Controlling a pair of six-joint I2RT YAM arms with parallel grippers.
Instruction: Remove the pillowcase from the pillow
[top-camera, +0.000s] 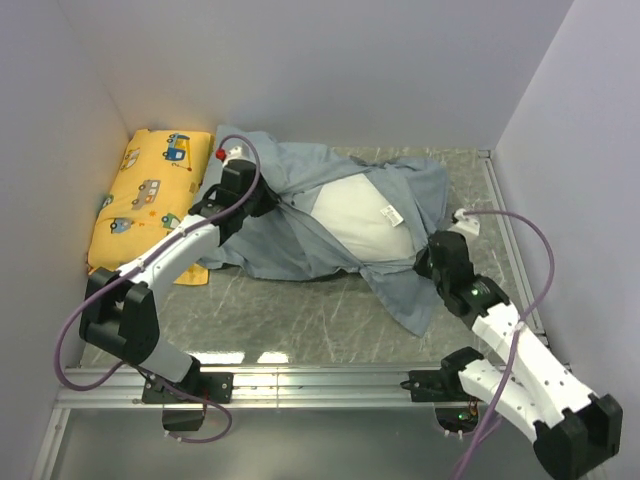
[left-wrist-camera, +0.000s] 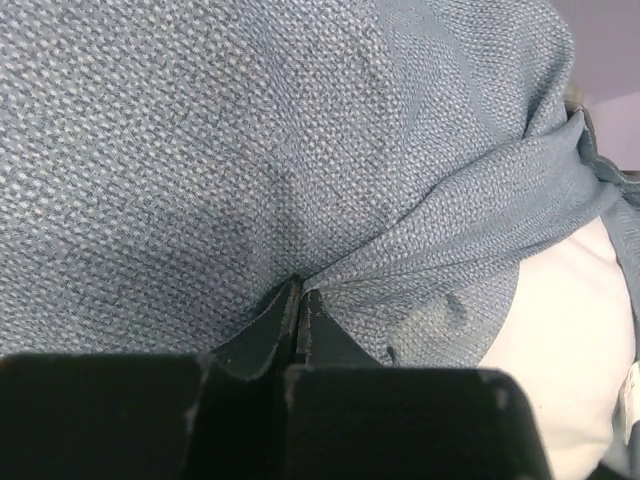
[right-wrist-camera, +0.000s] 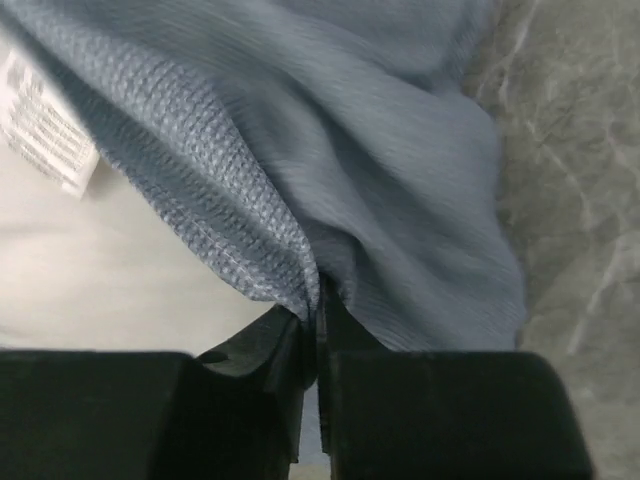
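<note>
Only writing anywhere is on the little white tag (right-wrist-camera: 45, 120) sewn to the pillow (top-camera: 355, 222). It has rows of tiny print, but it's too blurred and small to read, even in the right wrist view where it sits in the upper left corner. No brand names that I can see.

The left arm runs from its base at the lower left diagonally up toward the upper middle of the overhead frame, with its wrist bent over the left end of the bundle. The left gripper (left-wrist-camera: 300, 292) has its jaws pressed together on a fold of the pillowcase (top-camera: 285, 250), cloth bunching right at the tips. The right arm comes in from the lower right corner and angles up-left. The right gripper (right-wrist-camera: 318, 300) is likewise pinched closed on the pillowcase edge, just below the pillow.

The pillowcase lies in the middle of the table (top-camera: 300, 315), toward the back wall. It's crumpled and showing blue-grey woven cloth. It's parted in the centre so the plain white pillow shows through, and one flap trails toward the lower right. A yellow vehicle-print cushion (top-camera: 150, 195) lies along the left wall, just beside it.
</note>
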